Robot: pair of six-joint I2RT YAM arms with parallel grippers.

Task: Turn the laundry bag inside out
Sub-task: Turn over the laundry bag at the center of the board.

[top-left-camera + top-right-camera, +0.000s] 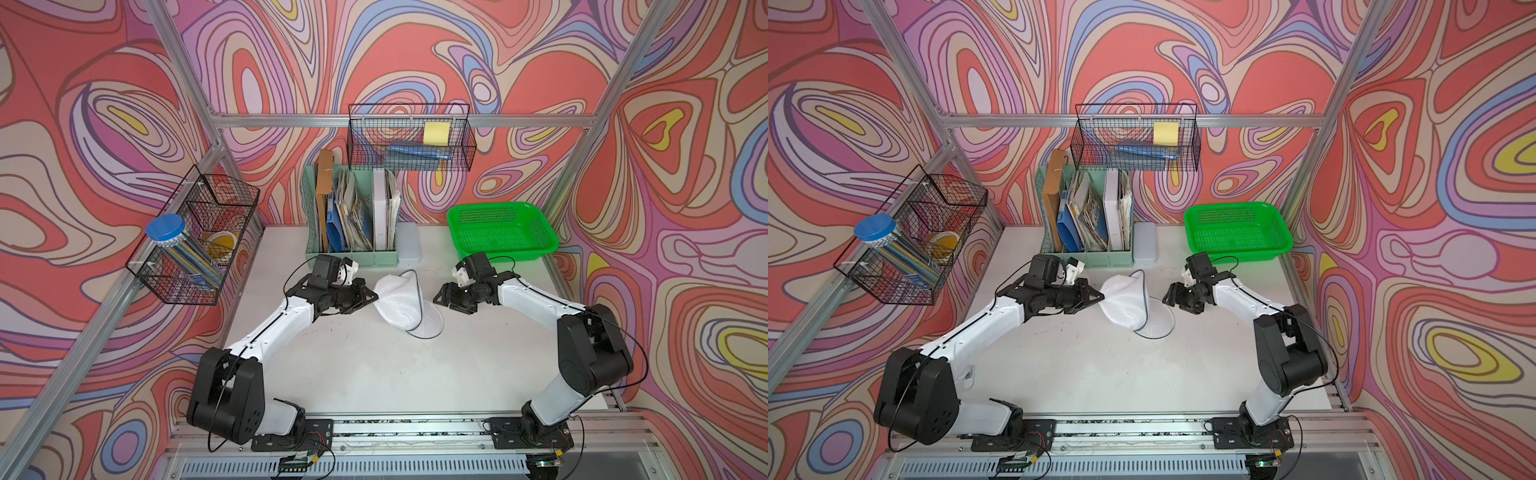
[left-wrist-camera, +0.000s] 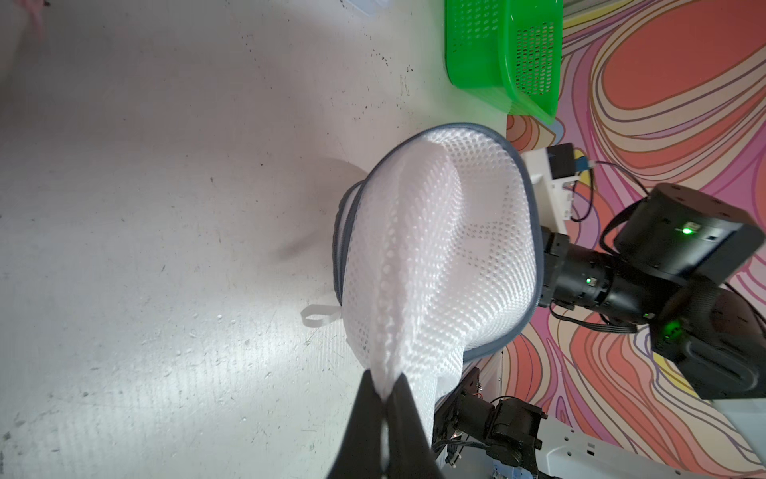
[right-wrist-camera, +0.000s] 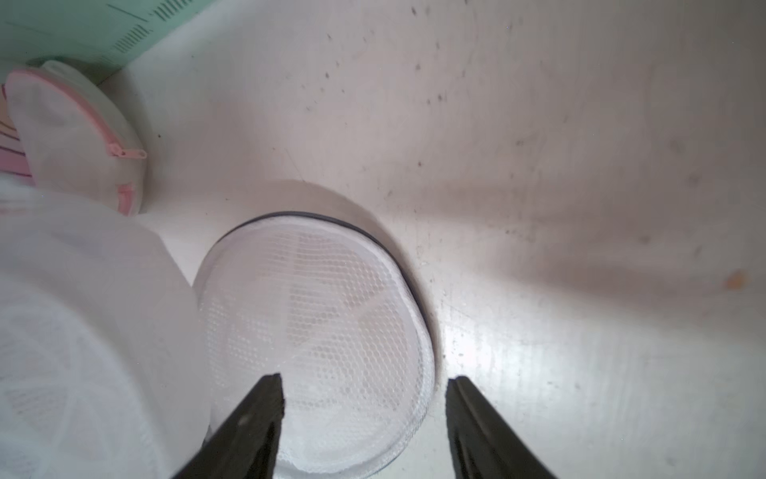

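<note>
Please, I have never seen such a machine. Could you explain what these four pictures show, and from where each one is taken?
These are two robot arms standing at a white table. Two pictures look down from above, from one double camera, so they are nearly the same. The other two come from a small camera on each arm's wrist, looking along its end effector. On the table are a white mesh laundry bag, a green basket and a mint file holder. The left end effector is shut on a fold of the bag and holds it up. The right end effector is open beside the bag and holds nothing.
</note>
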